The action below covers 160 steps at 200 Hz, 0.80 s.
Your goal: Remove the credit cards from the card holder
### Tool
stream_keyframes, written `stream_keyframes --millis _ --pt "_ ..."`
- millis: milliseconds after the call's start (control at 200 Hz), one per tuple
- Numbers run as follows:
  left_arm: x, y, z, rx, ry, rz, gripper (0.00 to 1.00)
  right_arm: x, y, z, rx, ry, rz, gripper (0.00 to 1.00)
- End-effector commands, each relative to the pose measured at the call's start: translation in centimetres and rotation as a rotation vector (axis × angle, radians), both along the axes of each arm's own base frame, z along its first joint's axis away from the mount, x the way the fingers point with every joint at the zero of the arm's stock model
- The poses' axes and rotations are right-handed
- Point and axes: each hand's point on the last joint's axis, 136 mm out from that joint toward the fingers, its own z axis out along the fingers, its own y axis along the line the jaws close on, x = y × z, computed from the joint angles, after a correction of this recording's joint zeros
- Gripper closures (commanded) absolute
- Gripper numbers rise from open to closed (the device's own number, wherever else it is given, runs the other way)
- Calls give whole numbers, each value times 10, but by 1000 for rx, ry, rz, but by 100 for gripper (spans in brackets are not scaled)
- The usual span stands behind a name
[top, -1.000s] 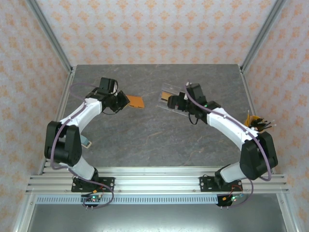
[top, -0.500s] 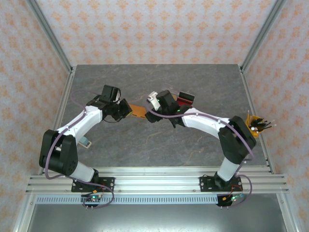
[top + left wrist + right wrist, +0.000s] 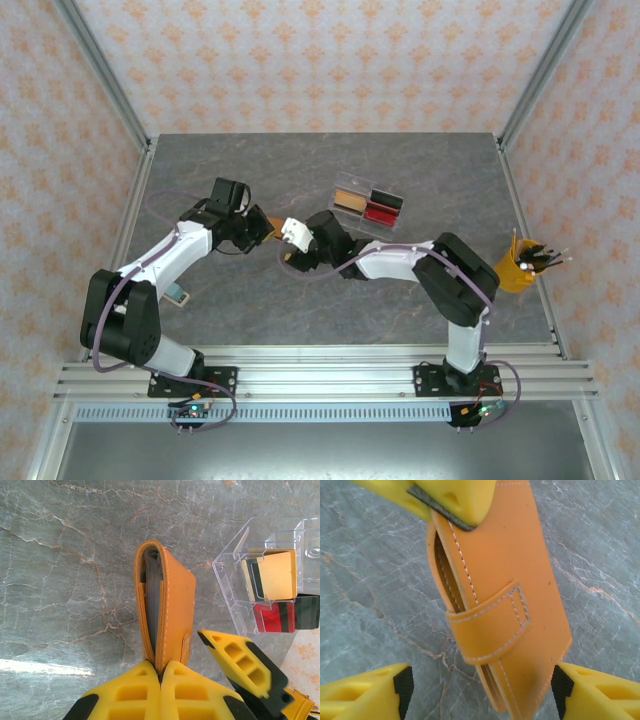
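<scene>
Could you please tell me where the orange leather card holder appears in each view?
Top external: orange leather-look card holder just left of centre.
Left wrist: card holder centre, edge-on.
Right wrist: card holder centre, strap showing.
Shared landmark: yellow left fingers clamping it.

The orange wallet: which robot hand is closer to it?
Left. The left gripper is clamped on one end of the orange wallet; the right gripper is open, its fingers flanking the other end.

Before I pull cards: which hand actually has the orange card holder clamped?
The left hand, shut on the card holder's end. The right hand only straddles it, standing open with a clear gap on one side.
</scene>
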Motion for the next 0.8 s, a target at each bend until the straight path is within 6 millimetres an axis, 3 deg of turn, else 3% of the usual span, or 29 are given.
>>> stream_keyframes --millis 0,215,500,636,796 --pt "1 -5 16 -18 -33 -5 93 17 10 10 31 -141 -3 28" --pt "0 -4 17 -16 -29 7 94 29 9 10 47 -227 -47 36" --pt "-2 1 22 0 -35 16 91 19 9 11 78 -206 -14 64" --pt "-2 4 28 5 -51 19 79 11 5 26 118 -185 -16 79" --pt "3 26 46 29 -95 63 48 -5 -3 35 135 -63 -35 91"
